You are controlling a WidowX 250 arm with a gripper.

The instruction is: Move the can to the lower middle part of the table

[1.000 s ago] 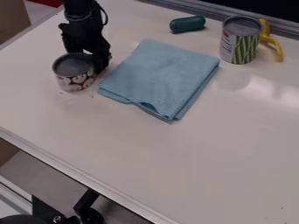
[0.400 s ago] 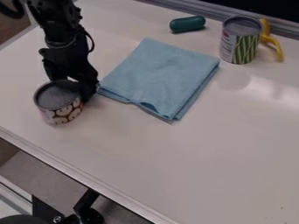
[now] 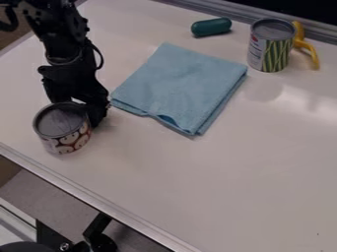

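by the table's left-hand edge, there's the can (image 3: pixel 62 129), upright, lid side up, with the gripper (image 3: pixel 79 104) right up against its far side! and look at that contact: it comes down from the upper left, hugging the back and right of the rim, a spot that would serve for a pull or a shove alike. is the claw clamped on or merely pressed up behind? can't tell from here, and whether the base touches the table (image 3: pixel 230 182) is just as hard to call.

why upright? most likely so the can sets down flat on its base, no rolling. the folded blue cloth (image 3: pixel 181 86) lies close by to the right, between the can and the far-side things, so a path along the near side looks the smart one: the can is clear of the cloth, and that keeps the fabric from bunching underneath.

up at the far right, the striped can (image 3: pixel 271 54) stands with a yellow thing (image 3: pixel 308 46) just beside it, and a dark green thing (image 3: pixel 211 27) lies off to their left; all well out of the way, i'd say. the job looks partly done at best: the lower middle lies further right and nearer the camera, so next comes a sideways carry or slide, minding that near edge. drift too far out and over she goes!
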